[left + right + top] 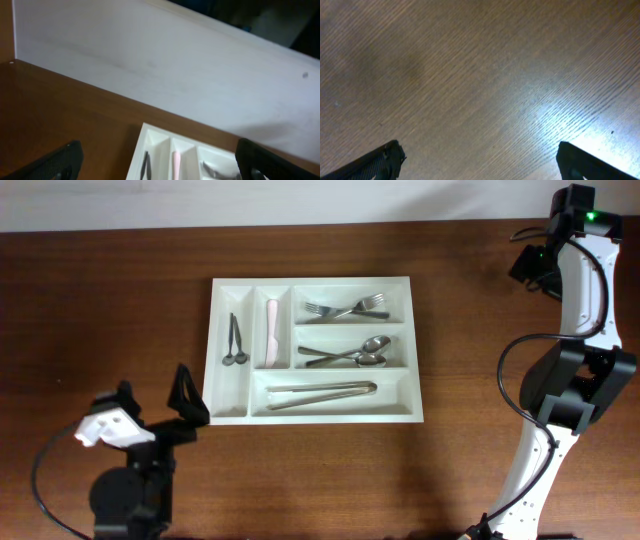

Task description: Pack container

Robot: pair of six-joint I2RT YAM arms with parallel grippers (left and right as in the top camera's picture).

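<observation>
The container (225, 398) is a big white tray and it sits flat in the middle of the brown tabletop (100, 300). It has five parts. On its 9 o'clock side there are two thin parts that run up and down. The outer one has two small dark spoons (235, 346) in it. The next one has a long pink thing (271, 333), and I cannot tell what it is. On the 3 o'clock side there are three long parts that run side to side. The one at 12 o'clock has forks (348, 308), the middle one has shiny spoons (345, 356), and the one at 6 o'clock has metal tongs (320, 391).

The left hand (157, 144) is at about 8 o'clock from the tray, just beside its lower corner. Its two black fingers (55, 162) are spread wide and it has nothing in it. Its camera looks over the far end of the tray to a white wall (150, 60) behind the tabletop.

The right hand (479, 145) is far off at about 2 o'clock from the tray, well apart from it. Its fingers are spread wide too, with only bare wood below them, and it has hold of nothing
</observation>
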